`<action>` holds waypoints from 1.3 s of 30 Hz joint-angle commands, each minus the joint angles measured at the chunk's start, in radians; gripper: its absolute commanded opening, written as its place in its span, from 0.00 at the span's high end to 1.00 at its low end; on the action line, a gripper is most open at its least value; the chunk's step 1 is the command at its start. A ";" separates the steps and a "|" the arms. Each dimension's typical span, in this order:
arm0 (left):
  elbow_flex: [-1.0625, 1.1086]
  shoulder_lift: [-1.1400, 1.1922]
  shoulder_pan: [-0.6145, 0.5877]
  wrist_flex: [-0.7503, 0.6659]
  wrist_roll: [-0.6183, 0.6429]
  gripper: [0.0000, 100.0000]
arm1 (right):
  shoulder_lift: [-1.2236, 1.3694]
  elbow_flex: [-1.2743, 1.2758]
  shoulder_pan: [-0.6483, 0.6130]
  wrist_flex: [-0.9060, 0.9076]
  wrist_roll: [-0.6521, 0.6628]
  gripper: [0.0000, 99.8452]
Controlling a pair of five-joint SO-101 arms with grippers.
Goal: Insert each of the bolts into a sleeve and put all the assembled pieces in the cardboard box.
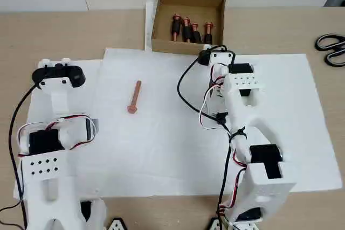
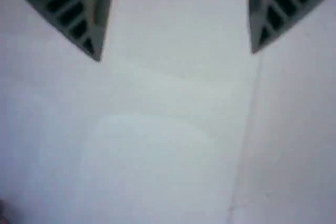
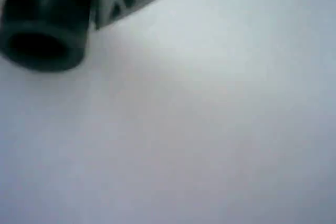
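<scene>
Progress looks near complete: four assembled pieces sit in the cardboard box at twelve o'clock; one bare bolt lies on paper toward nine o'clock; right end effector grips a black sleeve; left end effector hangs open, empty.

Bolt lies loose; four pieces in cardboard box; sleeve seemingly gripped.

Table: white sheet, cardboard box, scissors.
</scene>
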 commanded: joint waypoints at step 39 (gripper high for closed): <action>0.002 -0.003 -0.003 -0.025 0.009 0.83 | -0.001 -0.144 0.013 0.171 0.052 1.00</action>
